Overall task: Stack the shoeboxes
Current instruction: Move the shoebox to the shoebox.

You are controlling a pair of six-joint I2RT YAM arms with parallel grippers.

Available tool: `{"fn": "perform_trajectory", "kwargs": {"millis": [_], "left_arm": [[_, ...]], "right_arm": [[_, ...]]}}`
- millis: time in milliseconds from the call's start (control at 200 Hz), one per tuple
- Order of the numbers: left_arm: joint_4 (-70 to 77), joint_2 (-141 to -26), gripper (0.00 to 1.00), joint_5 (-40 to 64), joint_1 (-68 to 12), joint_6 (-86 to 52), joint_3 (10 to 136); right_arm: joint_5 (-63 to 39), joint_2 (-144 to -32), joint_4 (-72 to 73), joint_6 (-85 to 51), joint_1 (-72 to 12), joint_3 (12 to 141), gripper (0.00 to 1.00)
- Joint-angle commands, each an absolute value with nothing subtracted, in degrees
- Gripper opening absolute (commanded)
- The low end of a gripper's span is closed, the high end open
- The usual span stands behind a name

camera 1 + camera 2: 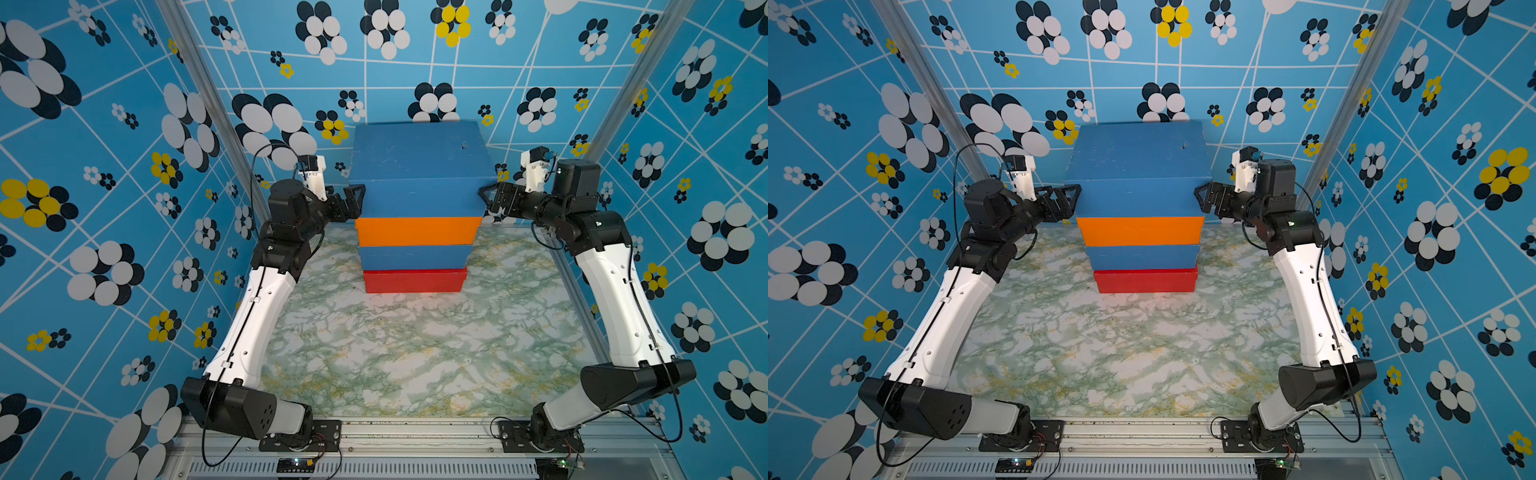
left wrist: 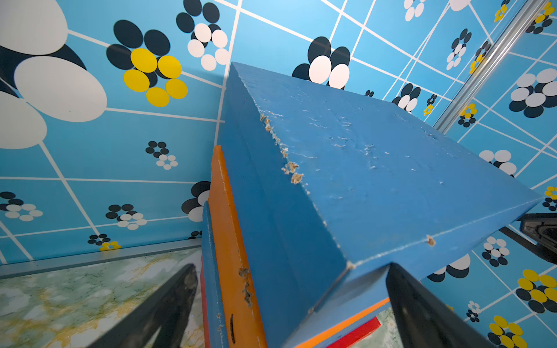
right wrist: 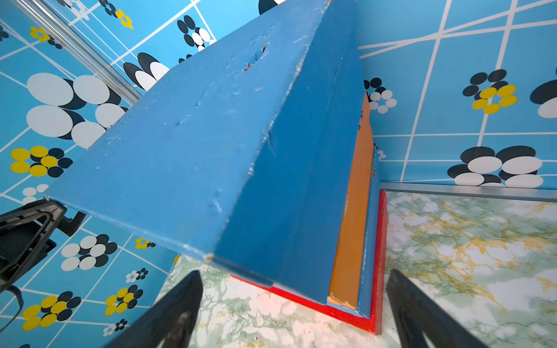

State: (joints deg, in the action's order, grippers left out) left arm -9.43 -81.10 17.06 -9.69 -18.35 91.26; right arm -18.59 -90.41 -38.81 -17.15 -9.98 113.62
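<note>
Shoeboxes (image 1: 417, 199) stacked near back wall (image 1: 415, 83); left pincer (image 1: 356, 201), right pincer (image 1: 486, 199) seemingly touching.

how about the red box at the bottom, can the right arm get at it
Likely yes, but only its end face. The right gripper is open beside the top blue box, with nothing showing between it and the red box below. The three boxes stacked on it would block lifting.

A lab test cell: flower-print walls (image 1: 104, 166) (aluminium posts (image 1: 218, 124)) round a marbled tabletop (image 1: 415, 353).
</note>
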Motion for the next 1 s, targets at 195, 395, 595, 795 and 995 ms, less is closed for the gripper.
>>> {"fn": "perform_trajectory", "kwargs": {"millis": [195, 395, 595, 795, 995], "left_arm": [[-9.84, -81.15, 0.99, 16.88, -8.86, -17.76, 93.52], [-9.59, -81.15, 0.99, 17.39, -8.25, -18.31, 93.36], [-9.11, -80.01, 0.99, 17.99, -8.21, -18.46, 92.52], [-8.26, -78.51, 0.99, 18.63, -8.21, -18.96, 90.78], [-8.44, -77.46, 0.99, 18.54, -8.2, -18.56, 90.42]], "right_arm": [[-19.81, -89.87, -39.42, -17.42, -9.66, 114.61, 0.97], [-19.86, -90.07, -39.39, -17.53, -9.64, 114.61, 0.97], [-19.95, -89.83, -39.39, -17.5, -9.67, 114.35, 0.96], [-19.43, -89.73, -39.43, -17.36, -9.68, 114.55, 0.97], [-19.43, -90.09, -39.53, -17.44, -9.66, 114.72, 0.97]]}}
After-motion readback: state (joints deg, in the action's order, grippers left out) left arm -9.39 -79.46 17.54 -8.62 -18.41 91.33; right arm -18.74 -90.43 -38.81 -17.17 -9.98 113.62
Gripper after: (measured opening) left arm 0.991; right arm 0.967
